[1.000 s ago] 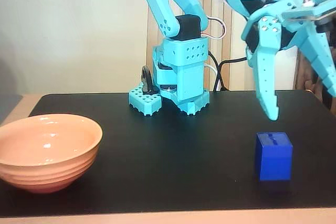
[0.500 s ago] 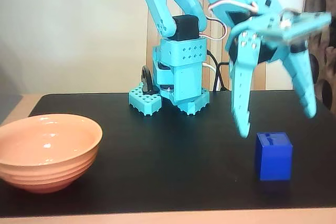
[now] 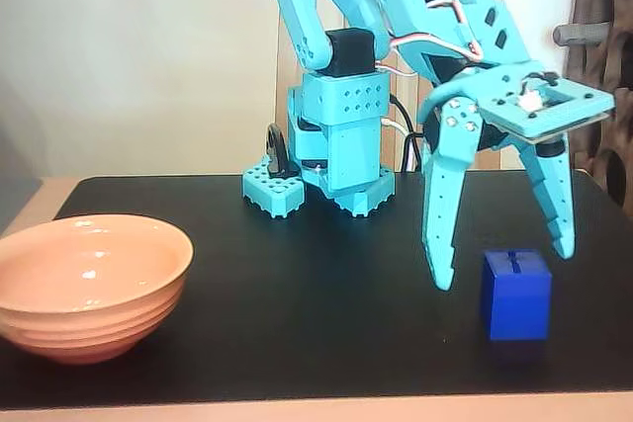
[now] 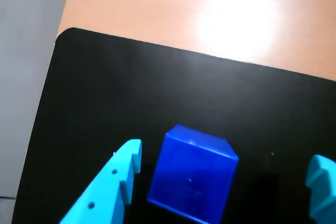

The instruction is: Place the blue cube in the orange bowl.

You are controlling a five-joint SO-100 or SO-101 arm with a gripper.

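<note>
Blue cube (image 3: 515, 295) resting on the black mat (image 3: 316, 333) at the near right of the fixed view, flat on one face, free of any hold. In the wrist view, the same cube (image 4: 191, 179) sitting between the two turquoise fingers, closer to the left finger (image 4: 113, 187) than to the right one at the frame edge, with a dark gap visible on both sides. Gripper (image 3: 502, 269) spread wide, holding nothing, fingertips hanging down around the cube's upper part in the fixed view: one tip to the left of the cube, the other to the right and seemingly a little farther back; contact with the mat not clear from either view. Orange bowl (image 3: 89, 284) standing upright at the near left of the fixed view, well apart from the cube, with nothing visible inside from this low angle. Arm base (image 3: 331, 160) planted at the far edge of the mat, roughly midway between cube and bowl. Mat lying on a light wooden worktop (image 4: 157, 9), seen beyond the mat's edge in the wrist view. Judged from this: approach largely done, grasp not yet made. Left to do: settle lower if needed, close on the cube, lift, carry left across the mat, release over the bowl. Likely worth centring first, given the uneven gaps.
</note>
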